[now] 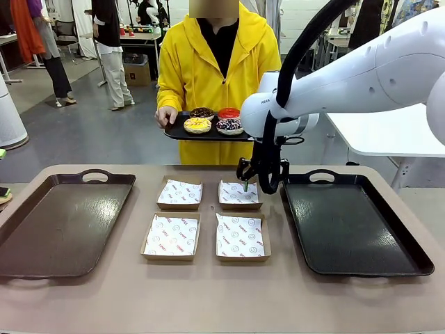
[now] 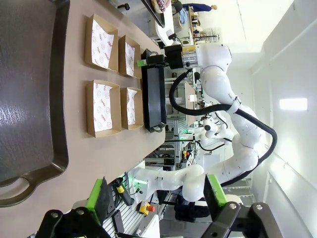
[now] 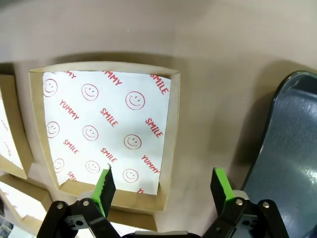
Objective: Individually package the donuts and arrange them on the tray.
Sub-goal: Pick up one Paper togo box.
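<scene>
1. The right gripper (image 1: 263, 182) hangs just above the table (image 1: 208, 299), its jaws spread wide with nothing between them.
2. In its own wrist view the right gripper (image 3: 163, 181) straddles one side wall of a paper-lined box (image 3: 104, 134). One green pad is over the printed paper. The other is over the bare table (image 3: 213, 99) between that box and the right tray (image 3: 292, 148).
3. This is the far right one of four cardboard boxes (image 1: 171, 235). The other three lie to the gripper's left and on its robot side.
4. The donuts (image 1: 229, 126) are beyond the right gripper and higher, well apart from it. They sit on a small black tray (image 1: 177, 132) that a person (image 1: 208, 62) in a yellow coat holds at the far side of the table, one hand (image 1: 165, 116) on its edge.
5. The yellow donut (image 1: 197, 125) and the purple-brown sprinkled donut lie on the side nearer the gripper. The chocolate donut (image 1: 202, 112) and the red donut (image 1: 229, 113) lie behind them.
6. The left gripper (image 2: 156, 191) is also spread wide and holds nothing. It is well above the table, with the left tray (image 2: 25, 89) ahead of its fingers and the boxes beyond that.
</scene>
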Tool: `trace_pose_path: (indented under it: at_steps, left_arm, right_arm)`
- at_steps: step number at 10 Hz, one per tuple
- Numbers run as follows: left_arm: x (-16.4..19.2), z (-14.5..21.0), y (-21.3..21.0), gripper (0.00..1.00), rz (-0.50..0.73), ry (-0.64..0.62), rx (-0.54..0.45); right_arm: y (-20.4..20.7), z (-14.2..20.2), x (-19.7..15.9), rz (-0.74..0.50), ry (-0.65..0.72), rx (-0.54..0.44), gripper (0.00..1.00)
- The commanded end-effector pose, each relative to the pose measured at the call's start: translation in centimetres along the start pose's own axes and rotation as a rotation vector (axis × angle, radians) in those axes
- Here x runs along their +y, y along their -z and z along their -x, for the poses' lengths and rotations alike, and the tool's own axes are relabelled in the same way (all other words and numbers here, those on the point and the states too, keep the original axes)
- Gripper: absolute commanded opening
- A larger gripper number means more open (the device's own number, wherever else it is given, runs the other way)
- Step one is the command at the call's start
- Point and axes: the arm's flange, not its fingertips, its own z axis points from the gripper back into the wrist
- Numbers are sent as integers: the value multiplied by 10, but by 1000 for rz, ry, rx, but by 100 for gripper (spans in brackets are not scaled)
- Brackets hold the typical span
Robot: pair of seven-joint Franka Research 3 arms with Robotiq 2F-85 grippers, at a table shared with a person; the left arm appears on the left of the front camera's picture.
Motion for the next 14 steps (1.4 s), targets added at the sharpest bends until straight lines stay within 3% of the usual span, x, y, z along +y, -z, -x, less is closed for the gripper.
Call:
trace_pose_path:
  at_steps: [1,11,12,13,14]
  left_arm:
    - [-1,0,-1,100,14,3,-5]
    - [-1,0,-1,100,14,3,-5]
    - [-1,0,-1,100,14,3,-5]
    - [-1,0,-1,100,14,3,-5]
    - [-1,0,-1,100,14,3,-5]
  right_arm:
    - [-3,1,0,-3,9,1,100]
    - [22,-19,-6,37,-85,-42,100]
    - [22,-20,-6,29,-89,-41,40]
    - [21,-20,-5,25,-85,-44,40]
    - [20,-19,-4,29,-87,-47,0]
